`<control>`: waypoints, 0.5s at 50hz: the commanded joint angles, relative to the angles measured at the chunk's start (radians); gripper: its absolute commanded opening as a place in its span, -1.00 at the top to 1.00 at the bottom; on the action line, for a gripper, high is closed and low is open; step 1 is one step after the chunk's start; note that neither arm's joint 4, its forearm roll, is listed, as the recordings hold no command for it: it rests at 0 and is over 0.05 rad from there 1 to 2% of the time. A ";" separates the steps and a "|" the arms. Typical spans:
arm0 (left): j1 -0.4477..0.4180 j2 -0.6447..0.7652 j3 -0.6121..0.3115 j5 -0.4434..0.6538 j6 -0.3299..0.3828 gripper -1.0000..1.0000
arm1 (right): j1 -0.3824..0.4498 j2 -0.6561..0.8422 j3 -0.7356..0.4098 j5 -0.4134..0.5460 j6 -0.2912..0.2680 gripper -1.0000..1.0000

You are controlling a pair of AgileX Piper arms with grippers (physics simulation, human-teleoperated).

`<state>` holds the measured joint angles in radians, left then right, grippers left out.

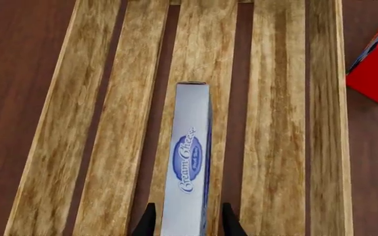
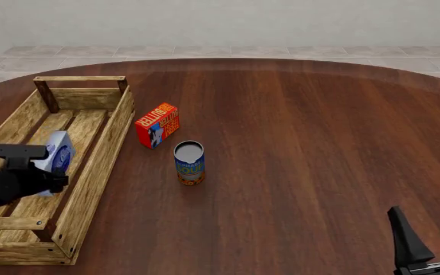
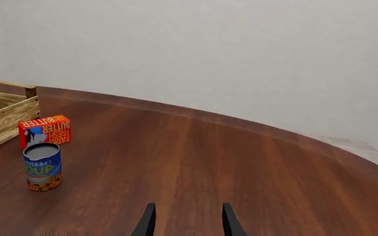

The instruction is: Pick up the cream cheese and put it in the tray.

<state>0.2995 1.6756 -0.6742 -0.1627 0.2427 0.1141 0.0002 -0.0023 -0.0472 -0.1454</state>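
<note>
Left claw (image 1: 188, 222) is open around the cream cheese (image 1: 190, 157), which lies in the tray (image 1: 274, 147); light, stiff, slick carton; right claw (image 3: 187, 221) gapes empty.

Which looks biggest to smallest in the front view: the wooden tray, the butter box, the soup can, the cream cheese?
1. Tray, by far.
2. Butter box and soup can: too alike to rank.
3. Cream cheese, partly hidden by the left gripper, so unsure.
</note>
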 commanded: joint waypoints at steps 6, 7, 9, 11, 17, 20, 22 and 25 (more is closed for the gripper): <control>-0.008 -0.073 0.003 0.036 0.019 -1.00 | 0.002 0.000 0.002 0.000 0.000 -1.00; -0.010 -0.078 0.003 0.039 0.020 -1.00 | 0.003 0.000 0.001 0.001 0.000 -1.00; -0.016 -0.087 0.004 0.042 0.022 -1.00 | 0.003 0.000 -0.001 0.002 0.000 -1.00; -0.018 -0.105 0.003 0.053 0.021 -1.00 | 0.002 0.000 0.000 0.002 0.000 -1.00; -0.037 -0.144 0.013 0.073 0.028 -1.00 | 0.003 0.000 0.001 0.002 0.000 -1.00; -0.038 -0.147 -0.004 0.085 0.024 -1.00 | 0.004 0.000 0.002 0.001 -0.001 -1.00; -0.040 -0.155 -0.009 0.092 0.030 -1.00 | 0.003 0.000 0.000 0.002 -0.001 -1.00; -0.035 -0.174 -0.017 0.103 0.063 -1.00 | 0.003 0.000 -0.002 0.004 0.000 -1.00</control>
<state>0.2701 1.5491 -0.6763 -0.0923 0.2712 0.1167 0.0002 -0.0023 -0.0451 -0.1454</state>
